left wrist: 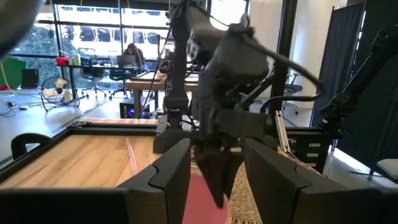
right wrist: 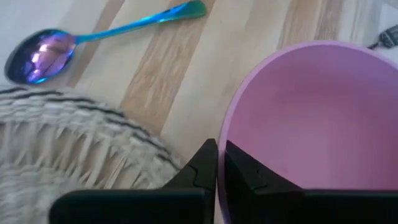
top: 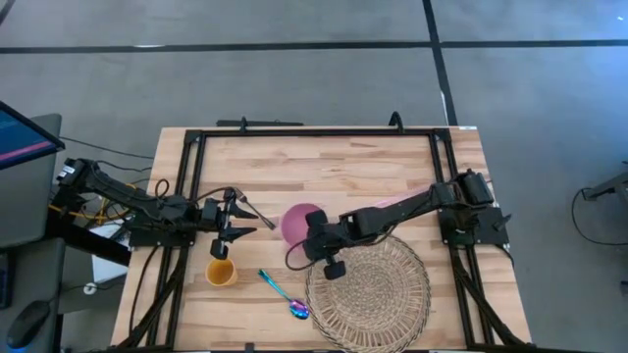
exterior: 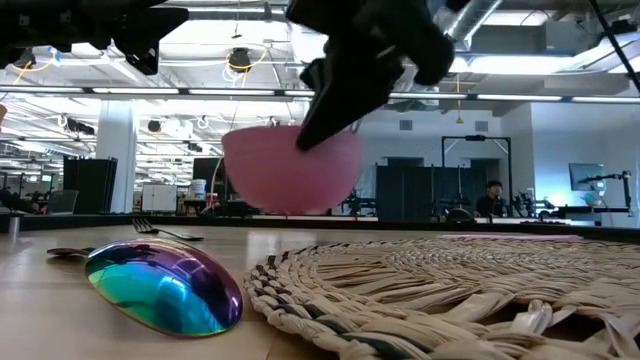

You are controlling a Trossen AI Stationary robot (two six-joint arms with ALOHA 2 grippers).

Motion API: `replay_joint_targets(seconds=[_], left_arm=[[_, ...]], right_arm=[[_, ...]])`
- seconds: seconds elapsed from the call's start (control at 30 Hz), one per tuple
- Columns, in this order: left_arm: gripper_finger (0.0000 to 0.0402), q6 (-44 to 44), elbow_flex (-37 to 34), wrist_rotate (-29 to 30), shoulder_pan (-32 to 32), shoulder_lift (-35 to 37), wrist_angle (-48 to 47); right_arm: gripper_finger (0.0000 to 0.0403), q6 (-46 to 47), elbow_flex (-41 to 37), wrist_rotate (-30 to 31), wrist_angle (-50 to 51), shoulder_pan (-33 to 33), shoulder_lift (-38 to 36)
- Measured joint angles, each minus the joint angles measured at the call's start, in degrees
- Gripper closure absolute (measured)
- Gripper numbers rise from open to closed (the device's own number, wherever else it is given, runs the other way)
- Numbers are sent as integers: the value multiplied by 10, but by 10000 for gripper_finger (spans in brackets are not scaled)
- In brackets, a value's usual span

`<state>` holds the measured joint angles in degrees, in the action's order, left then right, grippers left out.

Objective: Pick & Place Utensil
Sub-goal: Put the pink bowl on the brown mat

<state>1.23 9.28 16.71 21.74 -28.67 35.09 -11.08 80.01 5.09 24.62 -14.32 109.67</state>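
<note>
A pink bowl [top: 300, 220] hangs in the air over the middle of the table, and my right gripper [top: 316, 245] is shut on it at its near side. In the low view the pink bowl [exterior: 290, 172] floats above the wood. An iridescent spoon [top: 285, 294] lies flat near the table's near edge, left of a round woven placemat [top: 371, 289]. A dark fork [top: 258, 212] lies on the wood left of the bowl. My left gripper [top: 230, 220] hovers open beside the fork, just beyond an orange cup [top: 221, 272]. My right gripper [right wrist: 219, 148] pinches the pink bowl's rim [right wrist: 221, 134] on its near side, one finger inside the bowl [right wrist: 244, 174] and one outside [right wrist: 202, 169]. The fingers slant down from the near right. The bowl is lifted clear of the table.
The placemat [exterior: 450, 290] fills the near right of the table, with the spoon's bowl [exterior: 165, 288] right beside its edge. A black frame [top: 314, 131] runs around the table's far and side edges. Bare wood lies on the far half of the table.
</note>
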Motion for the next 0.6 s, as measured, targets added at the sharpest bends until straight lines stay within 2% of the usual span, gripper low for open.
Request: replay_joint_targets(seconds=[0.2, 0.43, 0.6], left_arm=[[252, 0, 0, 0, 0, 0, 1], [252, -2, 0, 0, 0, 0, 1], [252, -2, 0, 0, 0, 0, 1]], right_arm=[[397, 23, 49, 83, 113, -37, 0], [400, 123, 105, 143, 271, -102, 0], [400, 230, 111, 200, 352, -156, -22]])
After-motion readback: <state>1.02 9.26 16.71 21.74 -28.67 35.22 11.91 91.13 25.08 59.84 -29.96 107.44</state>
